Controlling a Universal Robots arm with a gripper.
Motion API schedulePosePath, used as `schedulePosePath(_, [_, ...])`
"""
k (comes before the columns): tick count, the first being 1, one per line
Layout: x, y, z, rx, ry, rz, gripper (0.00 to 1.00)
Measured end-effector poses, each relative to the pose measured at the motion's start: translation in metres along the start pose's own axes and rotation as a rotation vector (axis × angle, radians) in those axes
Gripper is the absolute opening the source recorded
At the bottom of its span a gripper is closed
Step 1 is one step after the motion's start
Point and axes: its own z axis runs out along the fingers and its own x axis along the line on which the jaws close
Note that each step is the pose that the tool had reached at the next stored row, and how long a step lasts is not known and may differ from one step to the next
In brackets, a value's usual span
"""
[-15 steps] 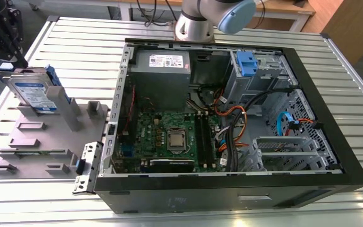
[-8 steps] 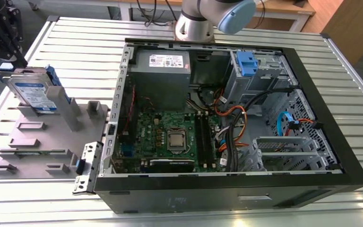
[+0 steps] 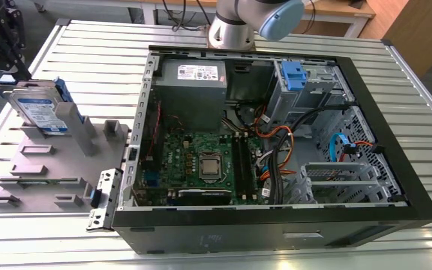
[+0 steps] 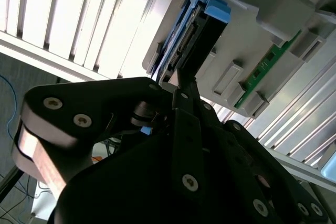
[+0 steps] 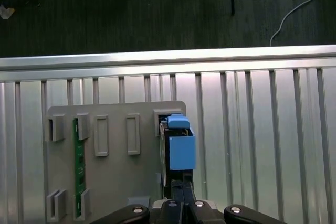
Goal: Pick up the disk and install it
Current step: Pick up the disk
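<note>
The disk [image 3: 40, 109], silver with a blue-and-white label and blue side rails, stands upright in a slot of a grey plastic holder [image 3: 43, 174] at the exterior view's left. Both wrist views look along my gripper at it. In the first wrist view the disk [image 5: 181, 148] shows edge-on with its blue rail uppermost, and my gripper [image 5: 184, 190] hangs just over its near end. My gripper [image 4: 181, 82] is shut, its black fingertips pressed together with nothing between them, close to the disk [image 4: 194, 30] but not around it.
An open black computer case [image 3: 276, 228] lies on the slatted metal table [image 3: 96, 50], with a green motherboard [image 3: 201, 163] and a blue-tabbed drive bay [image 3: 293, 76] inside. A green circuit strip [image 5: 80, 166] sits in another holder slot. My arm's base [image 3: 235, 25] stands behind the case.
</note>
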Motion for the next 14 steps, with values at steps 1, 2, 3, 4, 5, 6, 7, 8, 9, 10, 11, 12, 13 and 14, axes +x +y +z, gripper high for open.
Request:
schedulePosePath(1, [0.0,0.0003,0.0,0.0004,0.0,0.0,0.11])
schedulePosePath(2, [0.0,0.0003,0.0,0.0005,-0.0001,0.0,0.11])
schedulePosePath(3, [0.0002,0.0004,0.0,0.0006,-0.0003,0.0,0.11])
schedulePosePath(4, [0.0006,0.0004,0.0,0.0006,-0.0003,0.0,0.11])
schedulePosePath(5, [0.001,0.0003,0.0001,0.0006,-0.0004,0.0,0.11])
schedulePosePath(6, [0.0013,0.0003,0.0,0.0005,-0.0003,0.0,0.11])
schedulePosePath(7, [0.0016,0.0003,-0.0001,0.0005,-0.0003,0.0,0.11])
schedulePosePath(8, [0.0021,0.0002,-0.0001,0.0006,-0.0004,0.0,0.11])
schedulePosePath(9, [0.0027,0.0002,-0.0001,0.0005,-0.0003,0.0,0.11])
schedulePosePath(10, [0.0029,0.0002,-0.0001,0.0006,-0.0003,0.0,0.11])
schedulePosePath(11, [0.0029,0.0002,-0.0001,0.0006,-0.0004,0.0,0.11])
schedulePosePath(12, [0.0029,0.0002,-0.0001,0.0006,-0.0005,0.0,0.11])
schedulePosePath(13, [0.0029,0.0002,-0.0001,0.0006,-0.0004,0.0,0.11])
schedulePosePath(14, [0.0029,0.0002,-0.0001,0.0005,-0.0005,0.0,0.11])
